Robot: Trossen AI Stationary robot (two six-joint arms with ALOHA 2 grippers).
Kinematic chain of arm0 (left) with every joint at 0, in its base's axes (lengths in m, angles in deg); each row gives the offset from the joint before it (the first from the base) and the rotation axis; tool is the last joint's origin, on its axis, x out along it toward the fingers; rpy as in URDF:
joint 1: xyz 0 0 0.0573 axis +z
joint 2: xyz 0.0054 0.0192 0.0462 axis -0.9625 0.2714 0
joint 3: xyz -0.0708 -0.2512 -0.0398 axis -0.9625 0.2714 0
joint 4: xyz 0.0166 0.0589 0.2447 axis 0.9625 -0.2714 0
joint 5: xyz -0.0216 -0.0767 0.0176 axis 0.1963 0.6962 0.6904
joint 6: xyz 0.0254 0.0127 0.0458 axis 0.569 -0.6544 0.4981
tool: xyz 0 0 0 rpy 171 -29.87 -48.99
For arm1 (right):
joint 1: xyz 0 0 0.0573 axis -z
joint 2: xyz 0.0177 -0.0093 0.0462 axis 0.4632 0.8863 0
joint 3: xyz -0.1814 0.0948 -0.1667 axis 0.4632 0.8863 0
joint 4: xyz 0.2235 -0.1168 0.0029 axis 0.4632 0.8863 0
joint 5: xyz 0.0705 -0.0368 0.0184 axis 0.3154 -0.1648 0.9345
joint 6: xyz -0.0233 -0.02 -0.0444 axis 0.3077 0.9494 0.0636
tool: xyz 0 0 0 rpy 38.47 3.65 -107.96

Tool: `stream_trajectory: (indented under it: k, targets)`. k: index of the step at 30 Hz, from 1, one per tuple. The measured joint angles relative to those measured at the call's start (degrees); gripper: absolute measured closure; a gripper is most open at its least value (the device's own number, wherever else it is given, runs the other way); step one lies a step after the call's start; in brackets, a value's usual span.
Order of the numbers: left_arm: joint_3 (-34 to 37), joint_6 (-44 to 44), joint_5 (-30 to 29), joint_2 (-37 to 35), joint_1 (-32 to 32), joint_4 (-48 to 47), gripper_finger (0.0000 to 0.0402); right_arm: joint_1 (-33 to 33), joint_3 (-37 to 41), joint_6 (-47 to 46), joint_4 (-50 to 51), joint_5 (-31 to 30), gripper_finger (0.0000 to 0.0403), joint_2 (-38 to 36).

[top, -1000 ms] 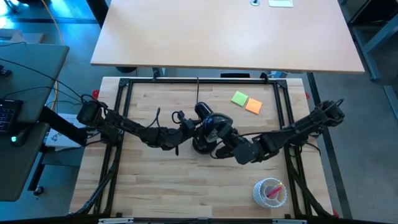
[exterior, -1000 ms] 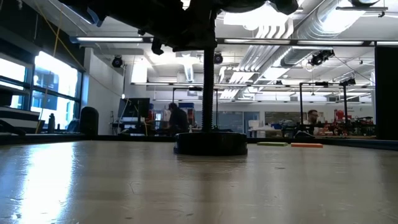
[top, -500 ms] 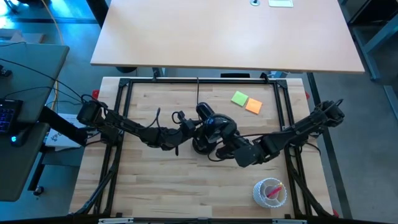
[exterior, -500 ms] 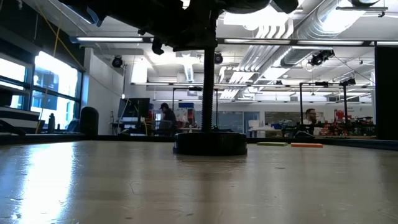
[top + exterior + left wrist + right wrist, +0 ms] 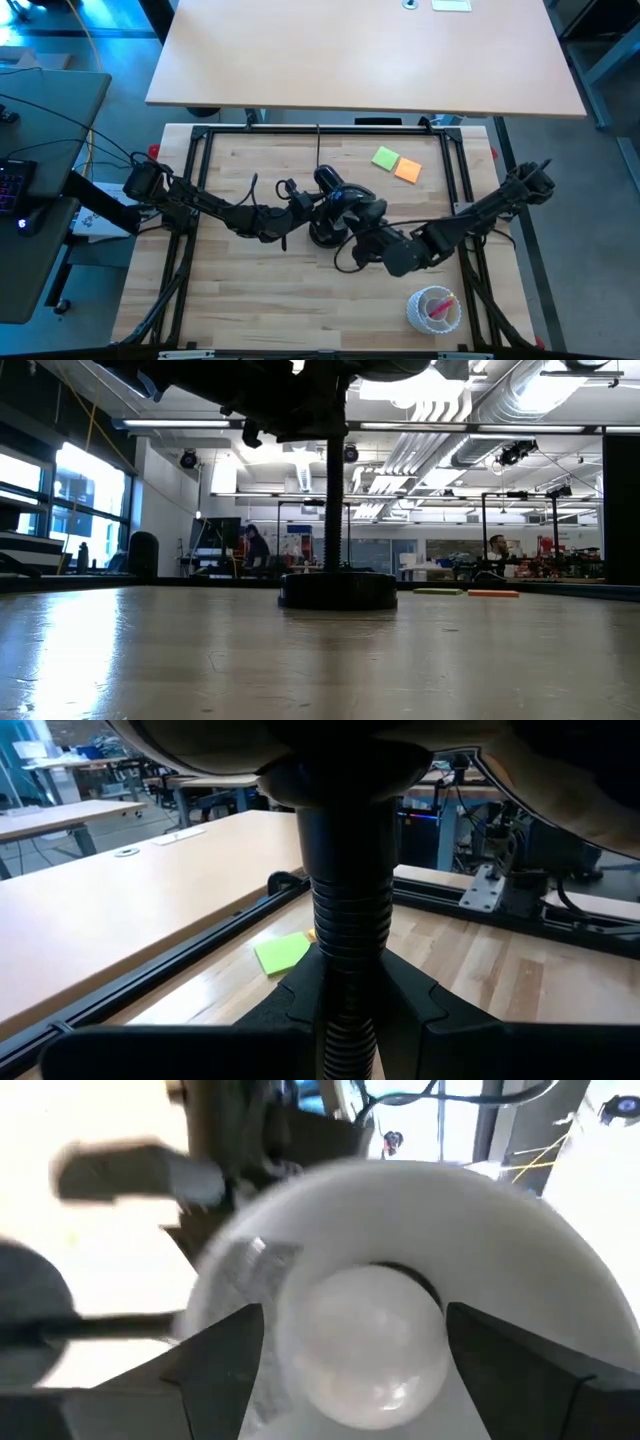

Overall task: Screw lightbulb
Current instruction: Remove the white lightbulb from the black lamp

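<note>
Wooden counter [image 5: 250, 300] carries a black lamp [image 5: 330, 225] at its middle, with the left gripper [image 5: 345, 1020] pinching the ribbed neck, probably to steady it. The bulb [image 5: 365, 1340] sits in the white lamp head [image 5: 560, 1280], and the right gripper [image 5: 350, 1355], jaws spread either side, clears it. Its screw base is hidden, so seating cannot be judged.

Lightbulb [image 5: 372, 1335] blurred; lamp head [image 5: 330, 745] cut off.
</note>
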State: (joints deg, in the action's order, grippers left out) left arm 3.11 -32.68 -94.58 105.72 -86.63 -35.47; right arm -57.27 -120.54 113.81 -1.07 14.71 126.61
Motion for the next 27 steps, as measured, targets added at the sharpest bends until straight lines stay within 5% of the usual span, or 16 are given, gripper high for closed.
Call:
stream_trajectory:
  k: [5, 11, 14, 18, 27]
  targets:
    - [0.00, -0.24, -0.33, 0.00, 0.02, 0.17, 0.0356, -2.30, 0.02, -16.25, -0.03, -1.20, 0.0093, 0.00]
    - [0.00, -0.67, -0.44, 0.00, 0.04, 0.22, 0.0356, -2.67, 0.02, -58.58, 0.17, -5.70, 0.0093, -0.02]
    - [0.00, -0.83, -0.68, 0.00, 0.04, 0.22, 0.0356, -2.50, 0.02, -72.58, 0.80, -5.92, 0.0093, -0.02]
    - [0.02, -1.07, -0.92, 0.00, 0.04, 0.22, 0.0356, -1.26, 0.02, -78.45, 1.48, -5.97, 0.0093, -0.02]
    - [-0.02, -0.68, -0.64, -0.02, 0.02, 0.22, 0.0356, 3.93, 0.02, -74.17, 0.79, -4.31, 0.0093, -0.02]
